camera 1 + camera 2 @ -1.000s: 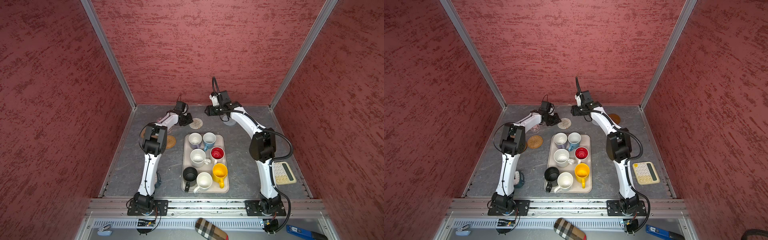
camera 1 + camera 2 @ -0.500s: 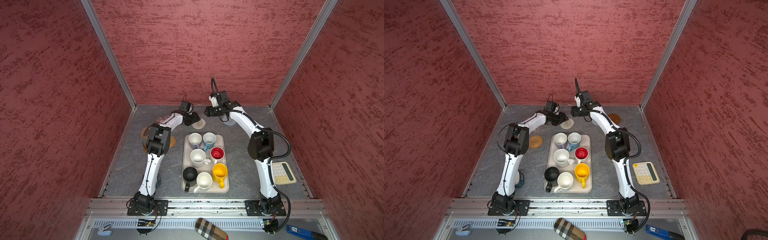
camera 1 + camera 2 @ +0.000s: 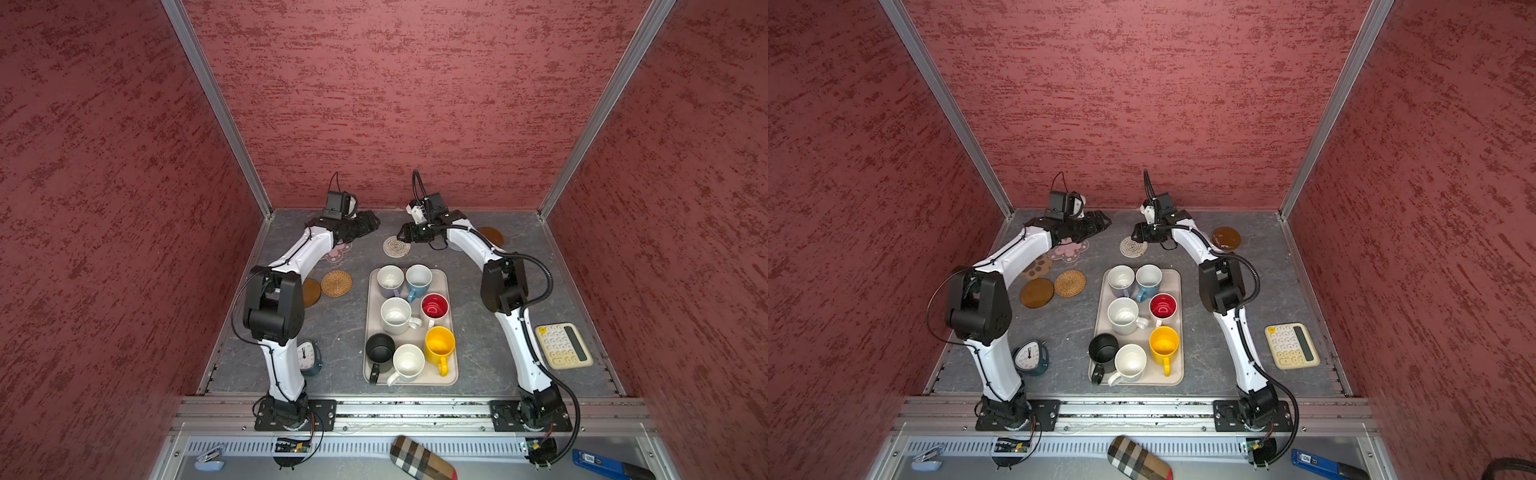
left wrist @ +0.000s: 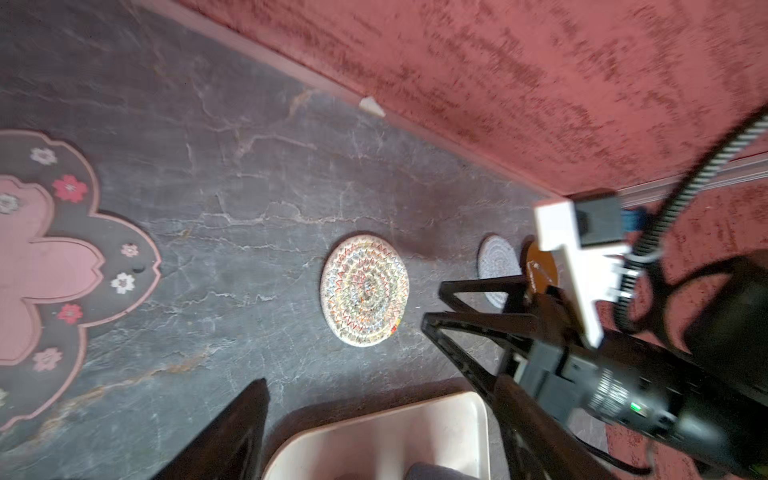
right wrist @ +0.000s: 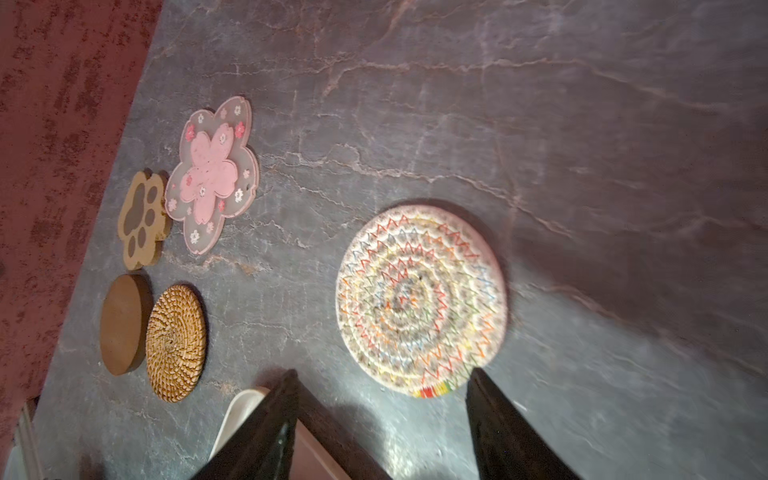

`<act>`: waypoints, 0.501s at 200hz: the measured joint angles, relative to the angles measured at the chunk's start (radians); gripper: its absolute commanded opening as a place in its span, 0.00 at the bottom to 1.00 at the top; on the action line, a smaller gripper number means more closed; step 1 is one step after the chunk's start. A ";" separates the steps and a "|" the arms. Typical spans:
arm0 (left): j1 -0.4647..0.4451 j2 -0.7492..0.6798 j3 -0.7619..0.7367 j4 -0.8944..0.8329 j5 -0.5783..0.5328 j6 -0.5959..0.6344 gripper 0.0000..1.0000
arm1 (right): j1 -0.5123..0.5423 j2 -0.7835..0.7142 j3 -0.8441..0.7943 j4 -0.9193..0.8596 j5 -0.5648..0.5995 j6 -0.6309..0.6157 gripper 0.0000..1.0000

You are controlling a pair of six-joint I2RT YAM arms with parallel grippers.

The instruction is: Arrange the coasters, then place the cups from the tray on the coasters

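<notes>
Beyond the far-left corner of the tray [image 3: 432, 380], the left end effector [image 3: 371, 221] hangs open and empty. The whitish woven coaster [image 3: 396, 246], round with coloured zigzag stitching and no long axis, lies flat on the tabletop [image 3: 340, 332] just past the tray's far end, directly ahead of the nearer right end effector [image 3: 402, 237], also open and empty.

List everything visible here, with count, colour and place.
tray: one, beige, table centre.
cups: seven on tray: two white, lavender-grey, light blue, red-lined, black, yellow.
coasters: seven; pink flower, tan paw, brown disc, rattan at left; multicoloured woven behind tray; pale round, brown disc back right.
calculator: one, cream, right side.
clock: one, blue, beside left arm.
plaid case, blue tool: one each, front ledge.
left gripper: one, black, open, empty, back left.
right gripper: one, black, open, empty, beside woven coaster.
</notes>
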 measured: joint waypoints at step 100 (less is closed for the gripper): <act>-0.023 -0.248 -0.296 0.025 -0.044 -0.006 0.86 | 0.001 0.138 0.048 0.121 -0.172 0.108 0.64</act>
